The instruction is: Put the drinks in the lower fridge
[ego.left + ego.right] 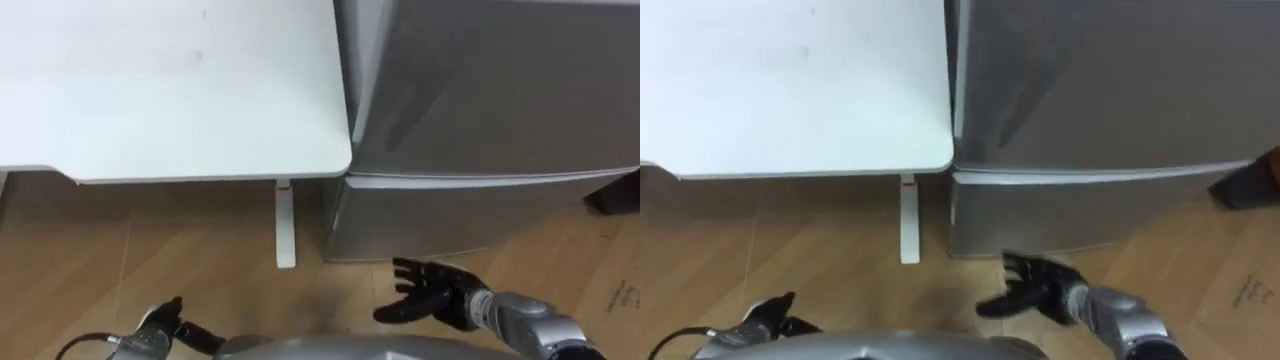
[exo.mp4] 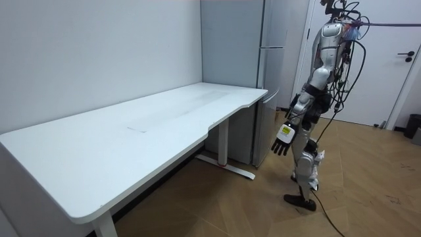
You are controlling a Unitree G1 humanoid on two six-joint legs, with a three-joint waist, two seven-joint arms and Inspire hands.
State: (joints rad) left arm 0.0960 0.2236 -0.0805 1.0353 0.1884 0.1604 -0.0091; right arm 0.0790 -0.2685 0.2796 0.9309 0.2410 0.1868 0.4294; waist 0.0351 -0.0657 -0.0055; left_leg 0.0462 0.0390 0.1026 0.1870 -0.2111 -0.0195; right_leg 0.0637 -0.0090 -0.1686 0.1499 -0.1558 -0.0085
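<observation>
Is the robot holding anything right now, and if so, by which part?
Nothing. The right hand is open with spread fingers before the fridge; the left hand hangs open and empty.

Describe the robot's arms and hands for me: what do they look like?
Both hands are black, with slim, human-like fingers. The right hand joins a rounded, silvery-grey metal forearm. The left hand has the same grey wrist, and a thin dark cable loops beside its arm.

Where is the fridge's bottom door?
The fridge's lower door sits at the eye views' right, under the upper door and beside the white table's leg, with the robot's open right hand just before it.
</observation>
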